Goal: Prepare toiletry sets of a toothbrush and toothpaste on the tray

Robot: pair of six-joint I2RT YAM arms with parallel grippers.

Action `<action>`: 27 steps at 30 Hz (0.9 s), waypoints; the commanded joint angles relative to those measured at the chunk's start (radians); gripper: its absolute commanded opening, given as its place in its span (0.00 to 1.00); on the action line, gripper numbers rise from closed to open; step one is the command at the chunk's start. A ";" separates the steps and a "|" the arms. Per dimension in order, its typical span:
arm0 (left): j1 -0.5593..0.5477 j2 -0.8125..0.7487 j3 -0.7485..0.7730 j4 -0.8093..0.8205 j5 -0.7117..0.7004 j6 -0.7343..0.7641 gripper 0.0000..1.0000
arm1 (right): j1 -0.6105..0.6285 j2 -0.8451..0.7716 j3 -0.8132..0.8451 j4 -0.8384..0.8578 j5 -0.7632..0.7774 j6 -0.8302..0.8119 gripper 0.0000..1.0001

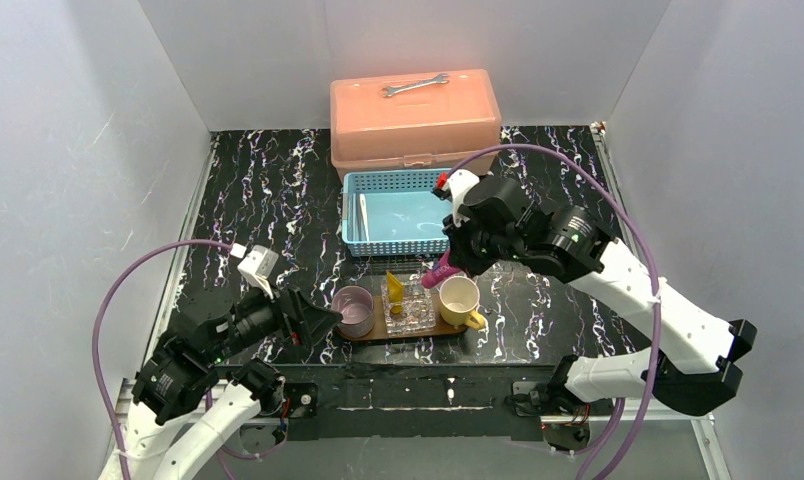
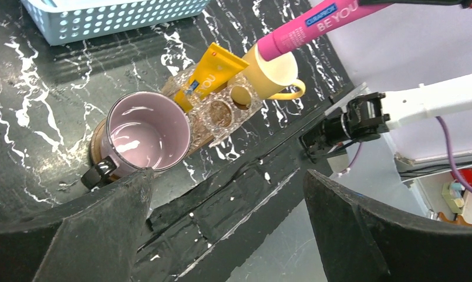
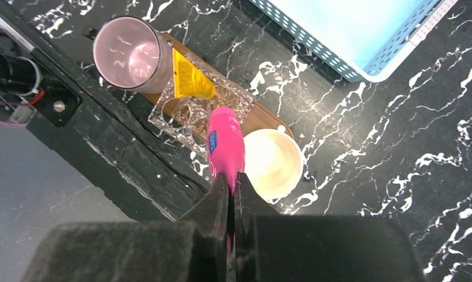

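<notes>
My right gripper (image 1: 456,255) is shut on the flat end of the magenta-pink toothpaste tube (image 1: 438,271), which hangs cap-down over the right end of the dark-brown tray (image 1: 408,336), between a clear slotted holder (image 1: 410,310) and a cream cup (image 1: 459,298). In the right wrist view the pink tube (image 3: 225,147) runs out from the gripper (image 3: 233,182). The yellow toothpaste tube (image 1: 393,285) stands in the holder. Pale toothbrushes (image 1: 362,215) lie along the left side of the blue basket (image 1: 398,178). My left gripper (image 1: 323,322) is open and empty, just left of the tray.
A lilac cup (image 1: 354,310) stands on the tray's left end. A salmon toolbox (image 1: 414,125) with a steel wrench (image 1: 414,86) on its lid sits behind the basket. The tray lies close to the table's near edge.
</notes>
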 commanded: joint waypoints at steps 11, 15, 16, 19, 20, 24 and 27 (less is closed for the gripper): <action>-0.001 0.033 -0.047 -0.036 -0.039 0.052 0.98 | 0.080 0.129 0.152 -0.048 0.092 -0.028 0.01; 0.000 0.026 -0.058 -0.028 -0.033 0.047 0.98 | 0.104 0.164 0.172 -0.052 0.114 -0.027 0.01; -0.001 0.024 -0.059 -0.028 -0.031 0.047 0.98 | 0.107 0.171 0.176 -0.054 0.121 -0.026 0.01; 0.000 0.015 -0.062 -0.026 -0.030 0.043 0.98 | 0.118 0.193 0.180 -0.050 0.128 -0.027 0.01; -0.001 0.013 -0.064 -0.026 -0.030 0.043 0.98 | 0.121 0.199 0.180 -0.048 0.129 -0.027 0.01; -0.001 0.007 -0.066 -0.022 -0.027 0.041 0.98 | 0.131 0.226 0.176 -0.037 0.138 -0.027 0.01; -0.001 0.011 -0.067 -0.022 -0.025 0.041 0.98 | 0.135 0.238 0.167 -0.024 0.137 -0.030 0.01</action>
